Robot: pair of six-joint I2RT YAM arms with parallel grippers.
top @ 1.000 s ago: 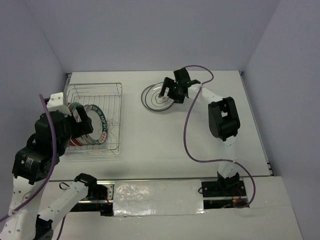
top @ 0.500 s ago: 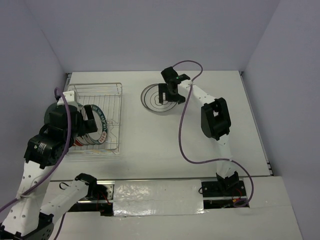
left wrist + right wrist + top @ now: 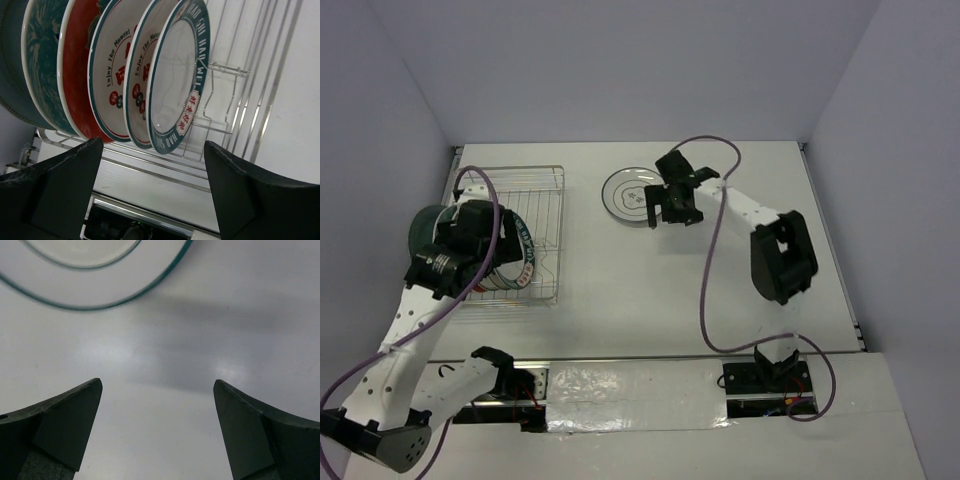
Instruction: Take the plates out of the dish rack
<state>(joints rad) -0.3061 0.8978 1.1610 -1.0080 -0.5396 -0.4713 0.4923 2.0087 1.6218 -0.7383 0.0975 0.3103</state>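
Evidently the plates [image 3: 175, 85] stand upright in the dish rack [image 3: 542, 180], frame left: rigid, glossy, slippery, breakable. Pinch the front rim. Left pincer [image 3: 155, 160] and right pincer [image 3: 157, 390] are spread, empty.

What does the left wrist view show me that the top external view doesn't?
Only the left wrist: the racked plates close up, upright side by side, their rim lettering readable, with the open left gripper facing them. Only the top external: one plate lying flat on the table, with the right gripper beside it. Both: the dish rack holding plates.
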